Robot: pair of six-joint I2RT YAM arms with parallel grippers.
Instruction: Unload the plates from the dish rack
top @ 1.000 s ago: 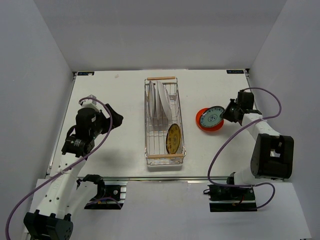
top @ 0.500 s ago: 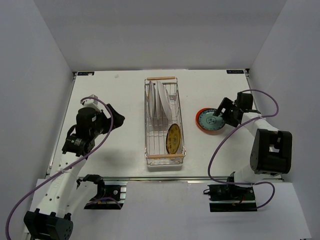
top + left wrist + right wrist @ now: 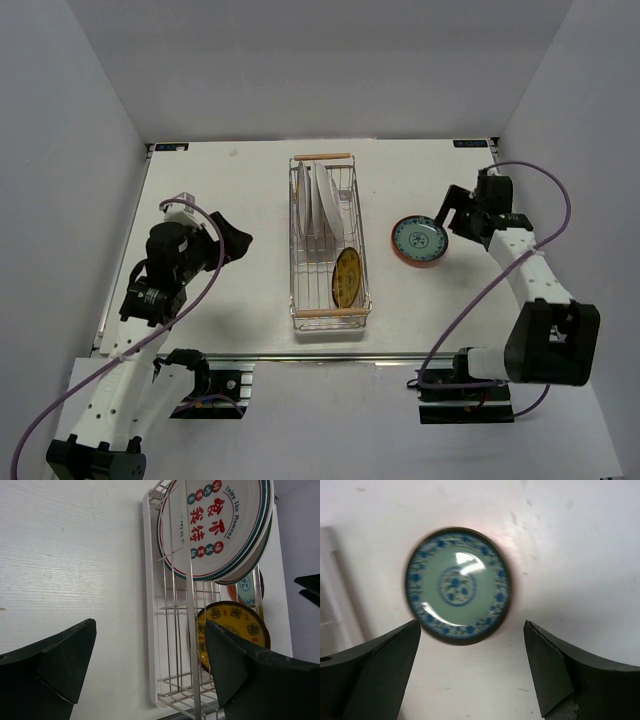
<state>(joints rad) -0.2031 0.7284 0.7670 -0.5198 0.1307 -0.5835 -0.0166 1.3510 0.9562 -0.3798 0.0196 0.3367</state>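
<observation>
The dish rack [image 3: 293, 260] stands mid-table, and at least three large white plates [image 3: 320, 203] stand on edge in its far half. A yellow dotted plate [image 3: 347, 277] leans in its near half. To the right of the rack a grey-teal patterned plate [image 3: 420, 238] lies flat on an orange plate [image 3: 404, 255]. My right gripper [image 3: 458, 214] hovers open just right of that stack, holding nothing. In the right wrist view the teal plate [image 3: 457, 585] lies ahead of the open right gripper [image 3: 471, 652]. My left gripper [image 3: 234, 240] stands open left of the rack. Its wrist view shows the green-rimmed white plate [image 3: 215, 527] and the yellow plate [image 3: 232, 630].
Light wooden handles [image 3: 322, 157] cap both short ends of the rack. Bare white table [image 3: 230, 180] lies between the left gripper and the rack. White walls close in the table on three sides.
My right gripper has opened and let go of the grey-teal plate, which now lies flat on the orange one. The gripper has risen a little. The left arm has barely shifted.
</observation>
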